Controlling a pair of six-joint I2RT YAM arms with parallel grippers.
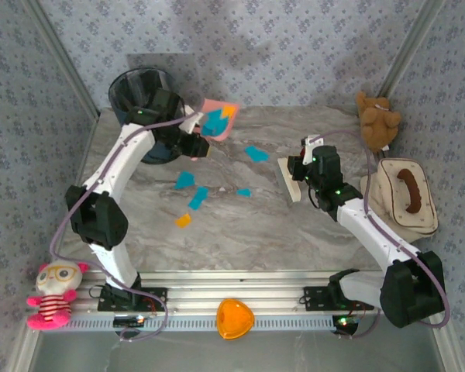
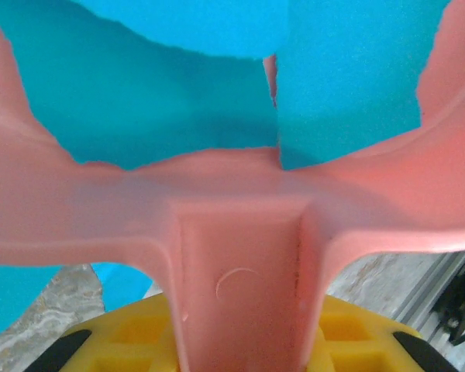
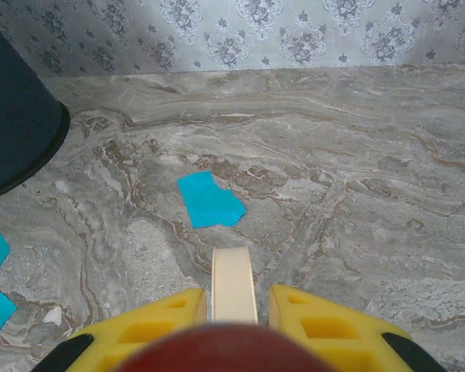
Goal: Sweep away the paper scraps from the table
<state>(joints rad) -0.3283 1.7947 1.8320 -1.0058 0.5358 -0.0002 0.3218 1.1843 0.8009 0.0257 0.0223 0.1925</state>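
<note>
Left gripper (image 2: 240,345) clasps the pink dustpan (image 1: 217,120) at the table's (image 1: 294,232) far edge; right gripper (image 3: 232,310) grips a cream brush (image 1: 288,182).

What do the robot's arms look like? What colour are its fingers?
The left arm and right arm have white tubes joined by chunky black joints, with thin lilac cables running along them. The fingers are bright yellow with black patches.

The paper scraps (image 1: 185,180) are cyan and orange, the table (image 1: 279,225) veined grey-beige marble, the dustpan (image 2: 240,256) pink.
</note>
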